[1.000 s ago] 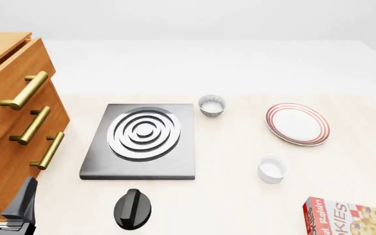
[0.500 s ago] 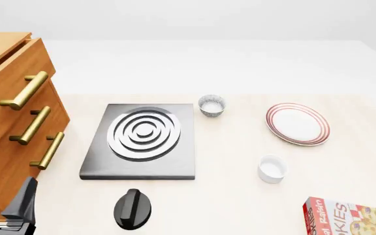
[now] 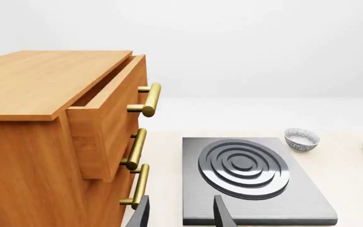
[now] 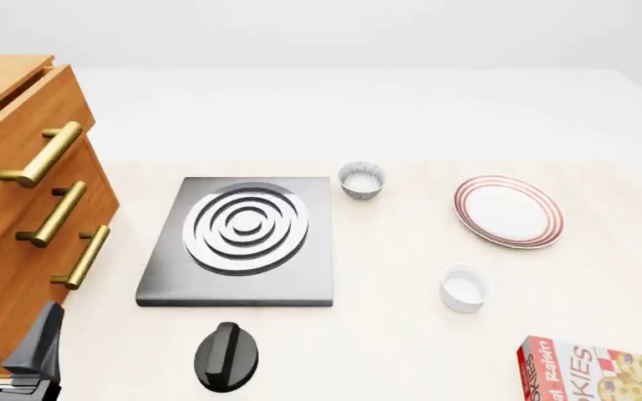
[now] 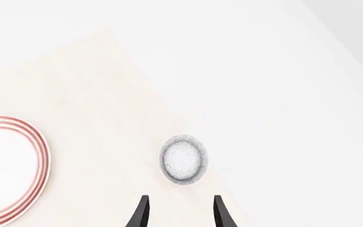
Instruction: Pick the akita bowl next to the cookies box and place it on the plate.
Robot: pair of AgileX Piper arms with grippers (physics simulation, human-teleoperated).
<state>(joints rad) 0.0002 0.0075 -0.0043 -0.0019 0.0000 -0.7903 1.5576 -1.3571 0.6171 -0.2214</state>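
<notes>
Left claw [image 4: 3, 338] hangs low at the near corner of the table [image 4: 410, 334], its two dark fingers held apart with nothing between them. Right beside it, on its outer side, stands a wooden dresser [image 4: 9, 167] with three brass handles [image 4: 53, 213], the top drawer pulled out a little. Just ahead and inward of the claw lies a black knob [image 4: 228, 357], and beyond that a flat grey hob [image 4: 243, 238] with silver rings. A small patterned bowl [image 4: 361, 180] sits just beside the hob's far inner corner.

Farther across from the left claw are a plain white cup [image 4: 464, 287], then a red-ringed plate [image 4: 507, 210] beyond it. A red and white cookie box [image 4: 594, 372] lies at the near edge, partly cut off by the picture. The cup is the nearest of these to the box.

Right claw [image 5: 180, 213] shows only in its own wrist view, fingers spread and empty. Straight ahead of its tips, lined up with the gap between them, a speckled bowl [image 5: 183, 159] sits upright on the table close to the table's edge. The plate lies well off to one side of that bowl, not touching it. The cookie box does not fall within that view, so how near it lies to this bowl cannot be told.
</notes>
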